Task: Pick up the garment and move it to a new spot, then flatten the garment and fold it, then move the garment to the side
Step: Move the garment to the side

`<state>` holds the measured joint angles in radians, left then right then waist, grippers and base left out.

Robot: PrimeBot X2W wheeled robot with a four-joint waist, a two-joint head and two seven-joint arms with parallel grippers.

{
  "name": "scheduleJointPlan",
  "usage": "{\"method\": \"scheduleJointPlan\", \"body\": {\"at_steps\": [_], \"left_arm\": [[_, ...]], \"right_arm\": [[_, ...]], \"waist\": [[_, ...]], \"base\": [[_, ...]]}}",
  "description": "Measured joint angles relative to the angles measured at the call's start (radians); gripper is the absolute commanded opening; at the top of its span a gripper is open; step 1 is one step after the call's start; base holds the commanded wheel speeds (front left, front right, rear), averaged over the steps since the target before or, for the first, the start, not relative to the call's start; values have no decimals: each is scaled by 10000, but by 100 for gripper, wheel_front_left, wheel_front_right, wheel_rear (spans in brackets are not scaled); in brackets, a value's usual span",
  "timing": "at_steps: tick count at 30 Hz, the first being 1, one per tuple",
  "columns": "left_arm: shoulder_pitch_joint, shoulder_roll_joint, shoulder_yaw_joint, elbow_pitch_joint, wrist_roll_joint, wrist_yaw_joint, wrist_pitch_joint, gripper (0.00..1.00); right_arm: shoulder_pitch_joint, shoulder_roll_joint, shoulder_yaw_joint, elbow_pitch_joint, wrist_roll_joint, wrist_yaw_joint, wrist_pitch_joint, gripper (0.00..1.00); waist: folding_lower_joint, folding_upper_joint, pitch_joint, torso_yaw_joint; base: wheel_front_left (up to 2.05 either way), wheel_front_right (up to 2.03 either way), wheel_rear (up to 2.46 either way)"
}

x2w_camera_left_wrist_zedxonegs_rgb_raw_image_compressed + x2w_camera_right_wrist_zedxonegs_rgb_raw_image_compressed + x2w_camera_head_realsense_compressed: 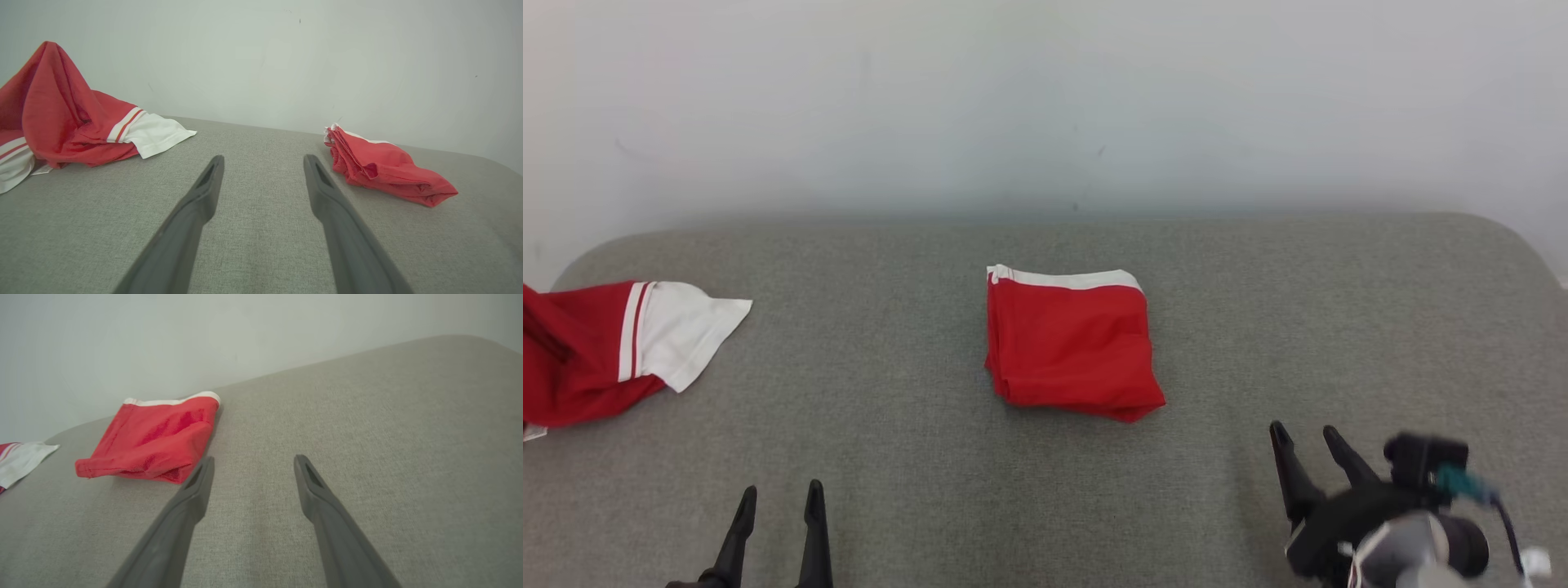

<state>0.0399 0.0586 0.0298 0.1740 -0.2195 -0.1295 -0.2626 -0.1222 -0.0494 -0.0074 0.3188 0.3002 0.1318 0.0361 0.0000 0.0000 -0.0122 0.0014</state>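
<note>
Head view: two red garments lie on one grey cloth surface point(890, 457) before a pale wall point(1045, 98), with two grippers at the near edge. At the far left, the loose garment point(588, 351), red with a white sleeve and two white stripes, lies crumpled and runs off the left edge. At the near left, the left gripper point(782, 487) has its two dark fingers spread wide and holds nothing. In the centre, the folded garment point(1070, 343) sits as one squared red stack with a white band along its far edge, well apart from the loose garment and both grippers. At the near right, the right gripper point(1303, 427) is also spread wide and empty, its two fingers leaning left. In the left wrist view, the loose garment point(61, 114) rises to a peak. In the right wrist view, the folded garment point(151, 441) lies left of the fingers.
</note>
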Motion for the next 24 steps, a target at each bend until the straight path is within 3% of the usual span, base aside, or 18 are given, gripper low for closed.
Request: {"method": "scheduleJointPlan", "body": {"at_steps": [6,10,15,24], "left_arm": [[-224,-13,-337,-190,0,0,2,100],[-724,-44,-750,-242,-27,-17,0,100],[-1133,-69,-1283,-199,-173,-17,2,100],[-1505,-69,-1624,-35,-391,-17,0,100]], "right_arm": [[-2660,-44,-836,706,-173,0,4165,100],[-4570,19,-1283,1453,-708,0,5716,100],[-6119,-17,-2127,2888,-1707,0,6491,100],[-7312,4,-3321,5010,-3206,0,6238,100]], "waist": [[1,0,380,280],[2,1,765,610],[2,1,1229,1226],[3,2,2155,2262]], "base": [[0,0,0],[0,0,0],[0,0,0],[0,0,0]]}}
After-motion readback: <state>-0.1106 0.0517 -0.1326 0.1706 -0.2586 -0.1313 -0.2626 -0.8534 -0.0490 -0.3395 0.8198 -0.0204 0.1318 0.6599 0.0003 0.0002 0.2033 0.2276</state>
